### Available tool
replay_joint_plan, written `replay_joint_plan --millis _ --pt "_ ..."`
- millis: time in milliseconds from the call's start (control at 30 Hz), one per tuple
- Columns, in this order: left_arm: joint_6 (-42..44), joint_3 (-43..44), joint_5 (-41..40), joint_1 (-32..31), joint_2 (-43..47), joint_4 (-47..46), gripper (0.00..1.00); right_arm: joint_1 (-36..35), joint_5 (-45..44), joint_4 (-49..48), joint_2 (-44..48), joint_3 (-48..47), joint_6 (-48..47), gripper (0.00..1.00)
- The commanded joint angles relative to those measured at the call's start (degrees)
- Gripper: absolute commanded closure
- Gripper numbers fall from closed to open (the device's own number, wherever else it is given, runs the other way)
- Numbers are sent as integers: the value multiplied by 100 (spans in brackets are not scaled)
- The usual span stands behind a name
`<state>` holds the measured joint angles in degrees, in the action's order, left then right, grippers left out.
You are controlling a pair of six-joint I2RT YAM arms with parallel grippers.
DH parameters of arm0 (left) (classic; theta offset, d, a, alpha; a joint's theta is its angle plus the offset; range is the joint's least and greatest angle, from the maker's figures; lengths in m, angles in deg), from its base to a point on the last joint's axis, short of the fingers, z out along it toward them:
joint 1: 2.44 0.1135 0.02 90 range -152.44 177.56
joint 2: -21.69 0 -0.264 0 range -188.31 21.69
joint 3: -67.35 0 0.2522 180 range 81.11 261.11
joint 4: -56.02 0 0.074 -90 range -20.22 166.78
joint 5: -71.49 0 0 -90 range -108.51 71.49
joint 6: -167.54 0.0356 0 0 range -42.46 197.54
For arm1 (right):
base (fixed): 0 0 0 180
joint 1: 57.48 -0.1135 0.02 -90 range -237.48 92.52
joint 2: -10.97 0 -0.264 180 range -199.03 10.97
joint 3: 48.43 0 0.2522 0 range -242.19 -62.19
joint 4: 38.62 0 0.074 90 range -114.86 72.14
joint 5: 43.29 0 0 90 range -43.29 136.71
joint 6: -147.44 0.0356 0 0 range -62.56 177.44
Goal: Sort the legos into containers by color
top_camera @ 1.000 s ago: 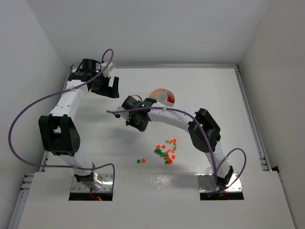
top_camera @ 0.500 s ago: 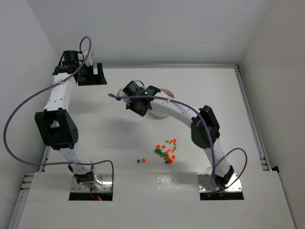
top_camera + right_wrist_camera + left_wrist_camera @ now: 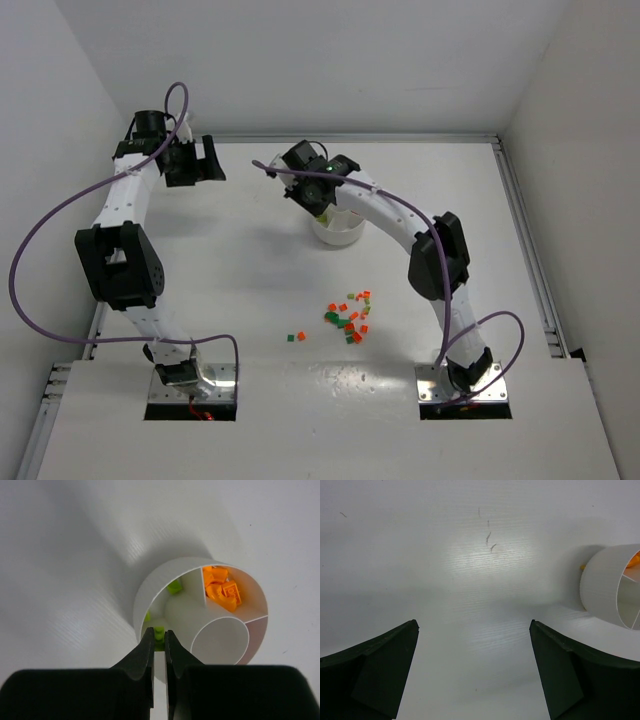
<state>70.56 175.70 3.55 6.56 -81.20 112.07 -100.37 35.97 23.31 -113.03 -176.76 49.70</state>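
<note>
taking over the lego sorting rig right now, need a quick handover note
Right gripper: shut on a lime brick, held over the white dish, above the wedge that has lime bricks.
Left gripper: open, empty, over bare table to the left of the dish.
Done: orange bricks sit in their own wedge, and a few lime ones in theirs.
Left: drop the held brick, then sort the loose pile of red, orange and green bricks on the near side of the dish, plus two strays to its left.
</note>
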Motion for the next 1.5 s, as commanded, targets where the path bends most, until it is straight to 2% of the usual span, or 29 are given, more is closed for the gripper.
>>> replay_joint_plan --millis 0,133,300,467,567,633,667,700,800,967,1100,1233,1367,1467 --pt "-110 -10 -27 15 138 -150 0 79 10 17 -106 -303 -43 94" --pt "-110 -10 -80 -38 138 -150 0 132 11 18 -106 -303 -43 78" --pt "-110 42 -194 -91 85 -150 0 237 11 18 -159 -303 10 69" --pt "-110 42 -194 -144 85 -150 0 238 11 18 -98 -303 10 67" --pt "109 95 -123 -205 85 -150 0 238 151 18 288 82 10 69" --pt "407 43 -123 -372 322 -150 0 299 561 -34 674 807 80 70" --pt "504 42 -123 -424 392 -150 0 299 712 -200 1215 1178 150 70" --pt "679 -36 -315 -547 497 -150 0 351 1018 -341 1543 2069 151 71" --pt "742 -281 -658 -636 568 -150 0 352 1363 -694 2669 3610 151 71" --pt "742 -459 -765 -636 691 -212 0 300 1531 -747 3374 4766 -227 73" --pt "637 -459 -687 -636 525 -212 0 246 1584 -975 3296 4900 -289 73" --pt "637 -564 -686 -636 472 -212 0 194 1584 -976 2786 4584 -289 67" --pt "531 -695 -844 -636 717 -404 0 194 1733 -975 2487 4504 -289 58" --pt "531 -819 -897 -636 788 -467 0 194 1681 -1081 2425 4504 -289 56"
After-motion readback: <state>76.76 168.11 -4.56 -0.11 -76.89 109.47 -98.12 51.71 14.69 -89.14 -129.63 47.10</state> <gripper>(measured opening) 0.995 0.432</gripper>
